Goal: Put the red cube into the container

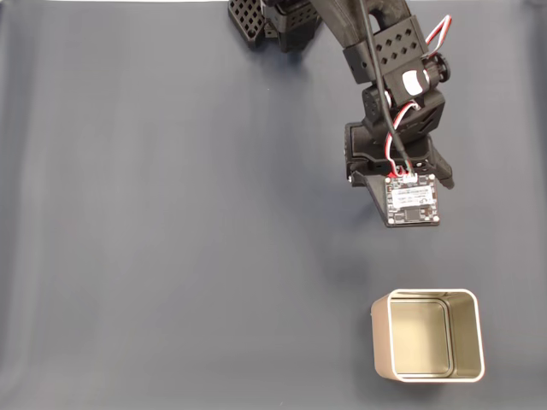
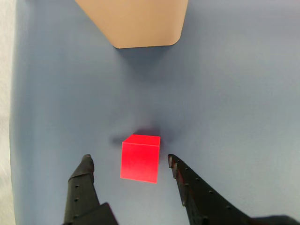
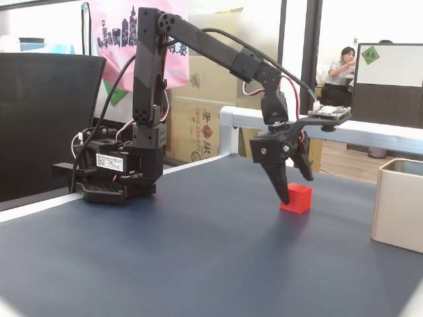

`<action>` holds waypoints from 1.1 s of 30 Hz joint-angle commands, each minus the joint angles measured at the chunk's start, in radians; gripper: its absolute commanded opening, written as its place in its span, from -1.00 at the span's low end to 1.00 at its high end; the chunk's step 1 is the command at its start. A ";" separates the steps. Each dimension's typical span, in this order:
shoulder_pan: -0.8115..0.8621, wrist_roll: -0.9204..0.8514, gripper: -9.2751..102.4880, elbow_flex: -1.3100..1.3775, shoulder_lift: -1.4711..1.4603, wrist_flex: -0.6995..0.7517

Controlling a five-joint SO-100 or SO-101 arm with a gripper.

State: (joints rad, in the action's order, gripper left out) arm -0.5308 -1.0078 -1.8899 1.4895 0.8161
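Pincer: the gripper is spread wide, one black fingertip on each side of the red cube in the wrist view, with blue mat visible between each tip and the cube's faces; it grasps nothing. In a fixed view from the side, the gripper points down with its tips low beside the cube.

Red cube, look: small, bright red, plain faces, sharp edges, top face lighter than the front one in the wrist view.

Red cube, place: on the dark blue mat, between the spread fingers, well apart from the container. In the fixed view from above the arm covers it.

Container, look: square metal tin with rounded corners, pale cream rim, dull beige-grey walls inside and out.

Container, place: standing upright on the mat near the lower right in the fixed view from above; at the top edge of the wrist view, beyond the cube.

Container, contents: seen from above, its inside shows bare walls and floor.
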 commanded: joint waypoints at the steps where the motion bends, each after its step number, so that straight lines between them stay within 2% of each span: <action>1: -0.012 0.008 -0.26 0.043 0.002 -0.014; 9: -0.018 0.032 -0.51 0.051 -0.005 -0.021; 16: -0.018 0.040 -0.83 0.051 -0.003 -0.026; 25: -0.017 0.008 -0.83 0.051 0.026 -0.012; 33: -0.009 -0.147 -0.83 0.201 0.107 0.219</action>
State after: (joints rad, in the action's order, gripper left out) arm -0.5430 -1.0937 -1.7886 1.5294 0.9649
